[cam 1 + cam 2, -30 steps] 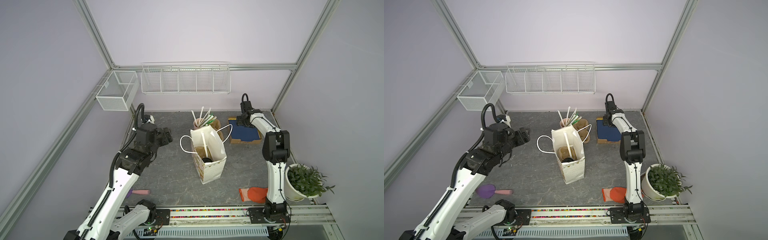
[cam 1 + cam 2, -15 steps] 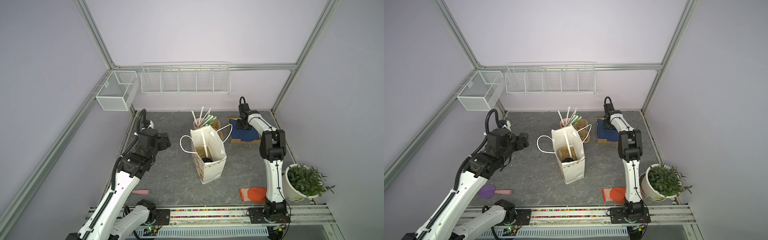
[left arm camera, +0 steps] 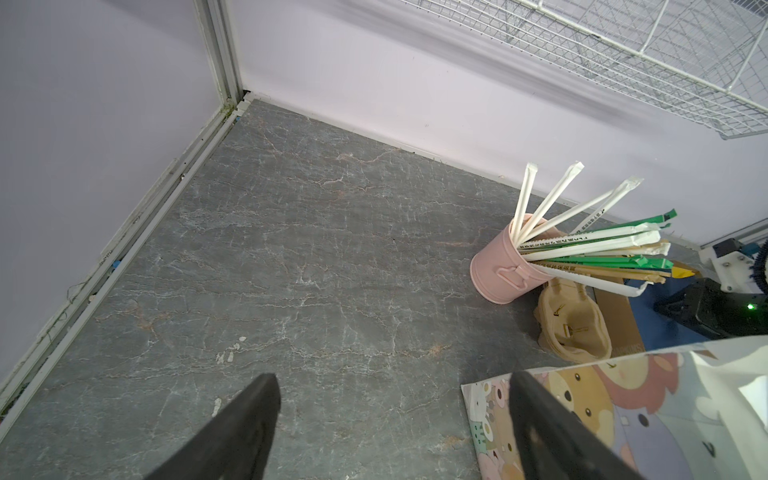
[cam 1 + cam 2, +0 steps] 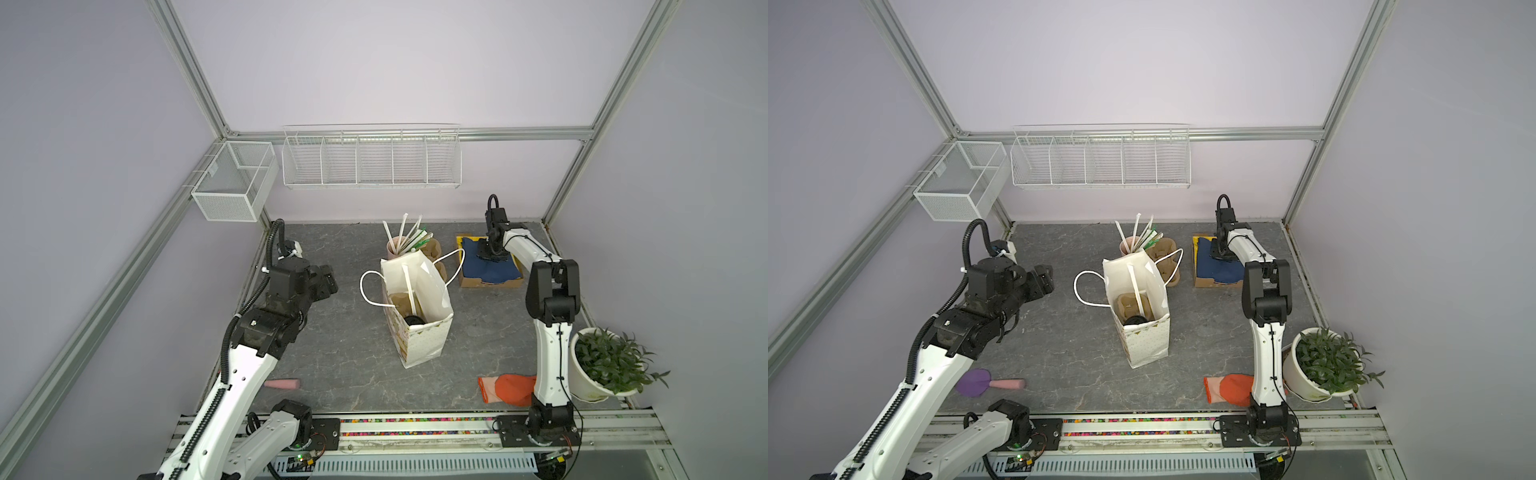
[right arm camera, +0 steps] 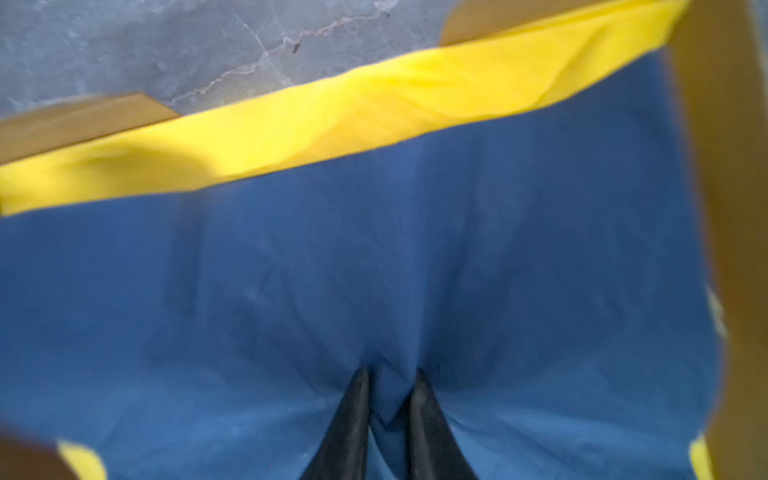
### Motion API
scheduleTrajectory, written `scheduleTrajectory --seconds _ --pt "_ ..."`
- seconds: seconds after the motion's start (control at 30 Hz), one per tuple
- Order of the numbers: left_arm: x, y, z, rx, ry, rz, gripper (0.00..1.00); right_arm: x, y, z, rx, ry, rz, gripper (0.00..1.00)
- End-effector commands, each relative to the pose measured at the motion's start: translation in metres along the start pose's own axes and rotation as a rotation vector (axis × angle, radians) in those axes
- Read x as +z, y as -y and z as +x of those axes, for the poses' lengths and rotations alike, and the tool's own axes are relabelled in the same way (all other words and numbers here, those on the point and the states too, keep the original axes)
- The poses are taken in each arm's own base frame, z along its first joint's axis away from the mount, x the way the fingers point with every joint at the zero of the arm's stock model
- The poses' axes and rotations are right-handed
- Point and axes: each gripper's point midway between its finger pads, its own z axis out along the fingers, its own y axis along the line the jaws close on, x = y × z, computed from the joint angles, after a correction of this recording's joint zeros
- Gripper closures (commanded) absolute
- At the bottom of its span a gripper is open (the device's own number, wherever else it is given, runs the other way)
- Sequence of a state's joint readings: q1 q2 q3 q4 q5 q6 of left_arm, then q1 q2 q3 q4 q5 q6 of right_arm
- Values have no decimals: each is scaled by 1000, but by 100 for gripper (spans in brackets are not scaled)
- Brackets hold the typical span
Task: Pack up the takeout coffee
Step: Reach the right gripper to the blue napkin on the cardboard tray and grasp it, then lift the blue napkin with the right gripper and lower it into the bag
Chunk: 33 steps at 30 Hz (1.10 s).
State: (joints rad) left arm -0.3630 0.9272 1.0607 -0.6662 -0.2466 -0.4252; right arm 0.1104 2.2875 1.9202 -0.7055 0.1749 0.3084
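- My left gripper (image 4: 327,281) hangs above the bare tabletop (image 4: 345,345) with its jaws spread wide and nothing between them. In its wrist view the fingertips (image 3: 249,415) frame only grey stone, with the bag's printed side off at the edge.
- The paper bag (image 4: 419,349) stands upright mid-table with its mouth open upward. One white loop handle (image 4: 365,291) flops toward my left arm.
- The takeout coffee (image 4: 412,320) is down inside the bag. I see only its round black lid, at the near end of the floor. It seems to sit in a brown pulp carrier (image 4: 398,300), with a wrapped straw (image 4: 409,286) leaning beside it. I judge the cup itself packed.
- Just behind the bag stand the pink cup of straws (image 4: 395,247) and the spare carriers (image 4: 433,249).
- Far right, my right gripper (image 5: 390,376) is down in the cardboard box (image 4: 490,284). Its jaws are nearly together, pinching a ridge of the blue sheet (image 5: 415,270). A yellow sheet (image 5: 374,104) shows past the blue one's edge.
- The next move turns on the bag's mouth, which lies to the near left of the right jaws and can be entered only from above. Both arms look about equally near it, but the right one carries the load.
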Motion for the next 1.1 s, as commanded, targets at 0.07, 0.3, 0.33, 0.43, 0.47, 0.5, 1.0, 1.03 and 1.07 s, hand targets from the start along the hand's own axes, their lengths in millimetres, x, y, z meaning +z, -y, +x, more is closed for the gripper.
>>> scheduleTrajectory --seconds 0.07,0.3,0.33,0.43,0.47,0.5,1.0,1.03,1.07 --pt "0 -1 2 -2 -3 14 13 -47 1 -19 15 82 -25 88" --pt "1 0 4 2 -14 21 13 -81 6 -30 28 150 -29 94" --pt "1 0 4 1 -14 19 13 -87 5 -31 31 158 -42 94" --pt "1 0 4 1 -14 21 13 -116 2 -36 59 213 -85 94" --pt "1 0 5 0 -16 22 13 -127 2 -37 67 234 -102 94" --pt "1 0 5 0 -16 22 13 -140 1 -38 75 258 -121 94" --pt "1 3 5 -14 -18 45 13 -445 -97 29 -173 772 -775 94" --pt "1 3 5 -15 -18 45 13 -460 -108 41 -224 795 -808 94" --pt "1 3 5 -14 -18 45 13 -475 -119 55 -275 805 -846 94"
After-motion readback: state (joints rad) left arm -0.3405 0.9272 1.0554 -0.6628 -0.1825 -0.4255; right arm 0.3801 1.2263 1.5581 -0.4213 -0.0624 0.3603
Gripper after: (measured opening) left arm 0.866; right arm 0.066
